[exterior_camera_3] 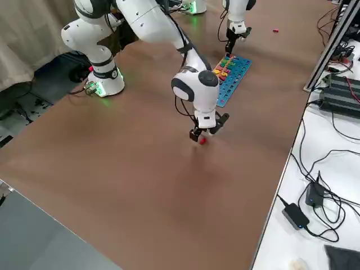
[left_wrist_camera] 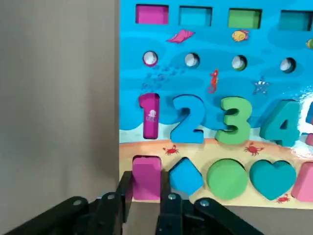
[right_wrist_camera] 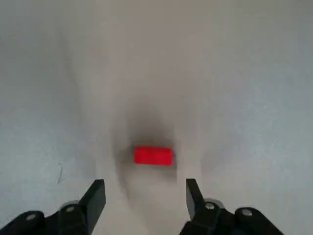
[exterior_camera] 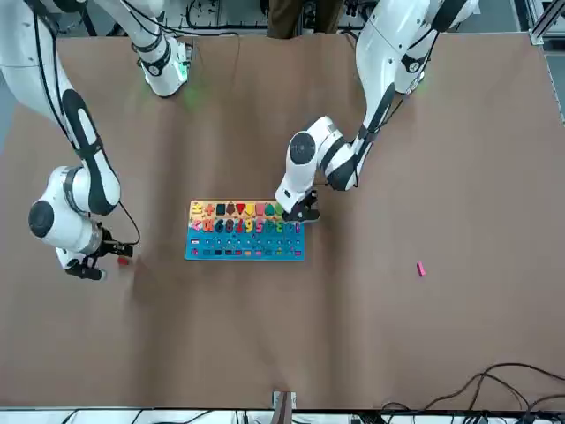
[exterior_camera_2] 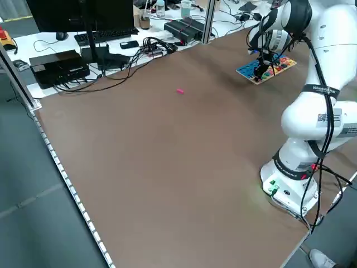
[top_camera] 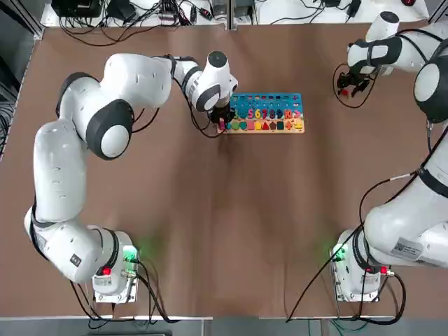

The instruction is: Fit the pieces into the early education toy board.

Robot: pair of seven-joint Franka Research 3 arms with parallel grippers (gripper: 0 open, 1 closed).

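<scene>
The board [top_camera: 267, 113] lies mid-tabletop [top_camera: 224, 224], its numerals and shapes seated. My left gripper [left_wrist_camera: 145, 196] pinches 1 pink block [left_wrist_camera: 146, 177] at its corner slot. My right gripper [right_wrist_camera: 145, 196], jaws spread, hovers over 1 red piece [right_wrist_camera: 153, 155]. 1 pink piece [exterior_camera: 420, 268] lies apart.

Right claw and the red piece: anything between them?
Nothing. In the right wrist view the red piece lies on bare table just beyond the open right claw, untouched.
</scene>
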